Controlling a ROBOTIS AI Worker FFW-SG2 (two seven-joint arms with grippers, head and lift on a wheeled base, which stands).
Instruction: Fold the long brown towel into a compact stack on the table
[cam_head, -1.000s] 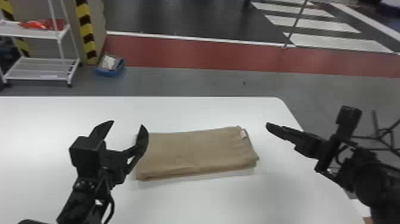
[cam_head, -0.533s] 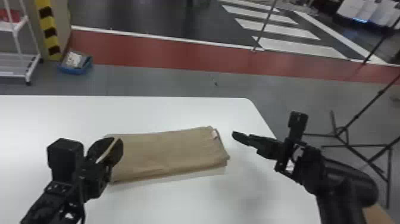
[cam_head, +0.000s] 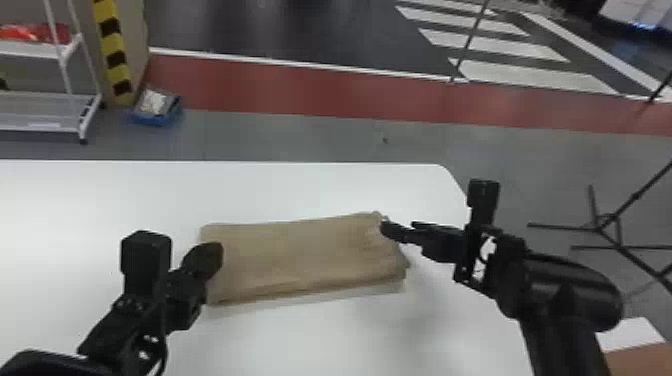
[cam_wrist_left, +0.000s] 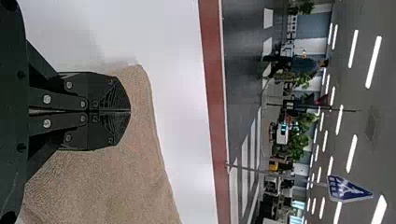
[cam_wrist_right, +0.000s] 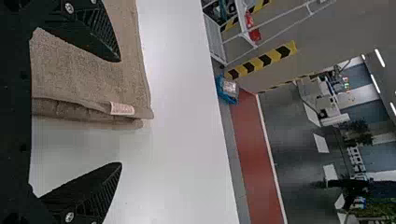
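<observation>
The brown towel (cam_head: 305, 257) lies folded into a flat rectangle on the white table (cam_head: 300, 340). At its left end is my left gripper (cam_head: 212, 257); in the left wrist view, the left gripper (cam_wrist_left: 130, 112) has its fingers pressed together on the towel (cam_wrist_left: 121, 186) near a corner. My right gripper (cam_head: 400, 229) stands at the towel's far right corner. Seen from the right wrist, the right gripper (cam_wrist_right: 119, 112) is open, one finger over the towel (cam_wrist_right: 84, 70) and the other beyond its end. Between them a pale label (cam_wrist_right: 122, 108) shows on the towel's layered edge.
The table's rounded far right corner (cam_head: 442, 170) is just beyond the right gripper. On the floor past the table are a white shelf rack (cam_head: 75, 107), a blue bin (cam_head: 155, 112) and a black stand (cam_head: 607, 227) at the right.
The left gripper has gone from open to shut at the towel's left end. The right gripper has come leftward to the towel's right end. The head view has shifted.
</observation>
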